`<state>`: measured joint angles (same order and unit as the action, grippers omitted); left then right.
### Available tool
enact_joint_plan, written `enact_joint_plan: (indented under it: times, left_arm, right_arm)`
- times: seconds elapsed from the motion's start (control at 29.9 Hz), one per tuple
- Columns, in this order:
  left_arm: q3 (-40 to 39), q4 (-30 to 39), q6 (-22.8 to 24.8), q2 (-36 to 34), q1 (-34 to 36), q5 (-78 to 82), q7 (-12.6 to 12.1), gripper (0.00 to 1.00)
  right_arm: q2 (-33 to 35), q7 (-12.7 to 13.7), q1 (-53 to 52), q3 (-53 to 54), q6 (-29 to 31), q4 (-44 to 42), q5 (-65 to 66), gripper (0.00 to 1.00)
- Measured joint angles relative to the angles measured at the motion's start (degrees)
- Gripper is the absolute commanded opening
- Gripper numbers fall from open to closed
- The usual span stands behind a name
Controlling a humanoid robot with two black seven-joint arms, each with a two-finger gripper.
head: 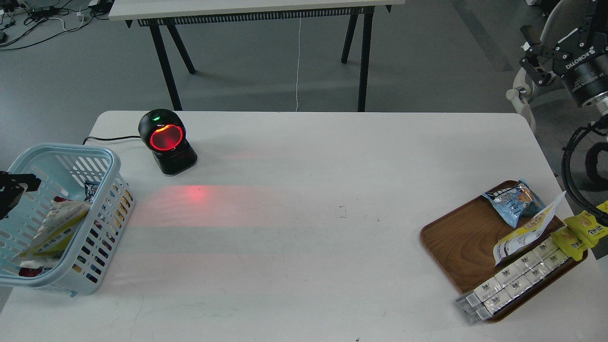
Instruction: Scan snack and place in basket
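Observation:
The snack [56, 227], a yellow pouch with a white top band, lies tilted inside the light-blue slotted basket [102, 209] at the table's left edge, on top of other packets. My left gripper [13, 191] shows only partly at the left edge of the head view, above the basket's far left side, with its fingers apart and nothing between them. My right gripper [528, 53] is open and empty, raised off the table's far right corner.
A black barcode scanner [166, 142] with a red glowing window stands at the back left and casts red light on the table. A brown wooden tray [453, 240] at the right holds a light-blue pouch [514, 200], a white-and-yellow pouch [526, 232] and several small packs.

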<state>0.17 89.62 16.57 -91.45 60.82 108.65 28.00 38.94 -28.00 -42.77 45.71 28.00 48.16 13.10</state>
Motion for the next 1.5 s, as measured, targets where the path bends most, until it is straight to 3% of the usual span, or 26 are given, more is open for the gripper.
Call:
enact_joint_plan:
  times: [0.1, 0.17, 0.2, 0.37, 0.74, 0.97, 1.24, 1.5]
  left_arm:
    - [-0.3, -0.2, 0.0, 0.3, 0.1, -1.9, 0.0, 0.45]
    - [-0.7, -0.5, -0.1, 0.8, 0.5, -4.4, 0.0, 0.78]
    - [-1.0, -0.7, -0.2, 1.3, 0.7, -6.2, 0.0, 0.85]
    - [-5.8, -1.9, -0.4, 5.8, 1.5, -20.1, 0.0, 0.88]
    - [-17.6, -9.4, -2.2, 25.7, 1.5, -58.7, 0.0, 0.91]
    - [-20.1, -12.5, -1.5, 34.3, 1.5, -82.5, 0.0, 0.96]
    - [-20.4, -14.4, -2.0, 40.7, -0.1, -88.9, 0.0, 0.99]
    - [-21.4, -15.2, -1.7, 41.3, -0.3, -92.8, 0.0, 0.99]
  right_arm:
    - [0.0, 0.0, 0.0, 0.0, 0.0, 0.0, 0.0, 0.99]
    - [0.0, 0.0, 0.0, -0.1, 0.0, 0.0, 0.0, 0.99]
    - [0.0, 0.0, 0.0, -0.3, 0.0, 0.0, 0.0, 0.99]
    - [-0.1, 0.0, -0.4, -0.8, 0.0, 0.6, 0.1, 0.99]
    - [0.3, 0.0, -1.0, -1.1, 0.0, 4.0, 3.1, 0.99]
    - [0.2, 0.0, -1.1, -1.2, 0.0, 5.3, 8.9, 0.99]
    - [0.4, 0.0, -1.5, -0.9, 0.0, 5.7, 9.2, 0.99]
    - [0.4, 0.0, -1.7, -0.6, 0.0, 5.6, 8.7, 0.99]
